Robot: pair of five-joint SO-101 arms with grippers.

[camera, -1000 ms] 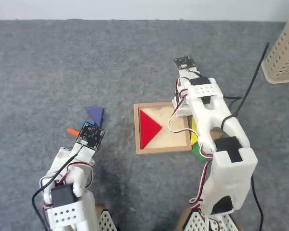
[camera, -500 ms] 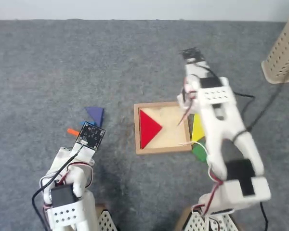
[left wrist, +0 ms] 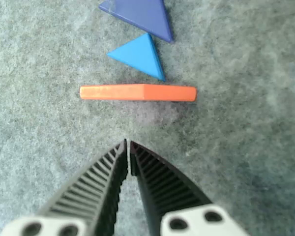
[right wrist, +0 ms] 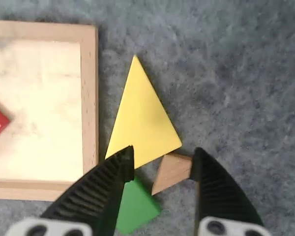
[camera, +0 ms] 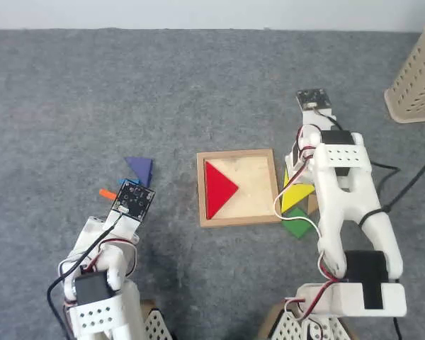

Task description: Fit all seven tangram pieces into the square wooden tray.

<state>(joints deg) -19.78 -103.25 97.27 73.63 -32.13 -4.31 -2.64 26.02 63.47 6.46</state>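
High view, taken from the tray outward: finds the square wooden tray [camera: 237,152] flat on grey carpet at mid-table, with a red triangle [camera: 218,188] lying against its left inner wall and bare pale wood across the other half. Just outside the right rim, picks out a yellow triangle [camera: 295,198] and, nearer the arm bases, a green piece [camera: 295,225], both partly under the right arm. Well apart to the left, catches a purple triangle [camera: 139,168] and an orange piece [camera: 108,193] just ahead of the left arm's wrist.

Right wrist view: comes close on the same rim [right wrist: 90,98] and sets the yellow triangle [right wrist: 141,125] just beside it, apart from the red inside. Adds a tan wooden piece [right wrist: 173,172] touching the yellow's edge, with the green piece [right wrist: 135,209] alongside. Has the right gripper [right wrist: 163,152] partly open and empty, hovering over the yellow's edge and the tan piece.

Left wrist view: lines up the purple triangle [left wrist: 140,14], a small blue triangle [left wrist: 139,55] and the orange piece [left wrist: 137,92], seen as a long thin bar. Puts the left gripper [left wrist: 128,145] just short of the orange, tips pressed together on nothing.
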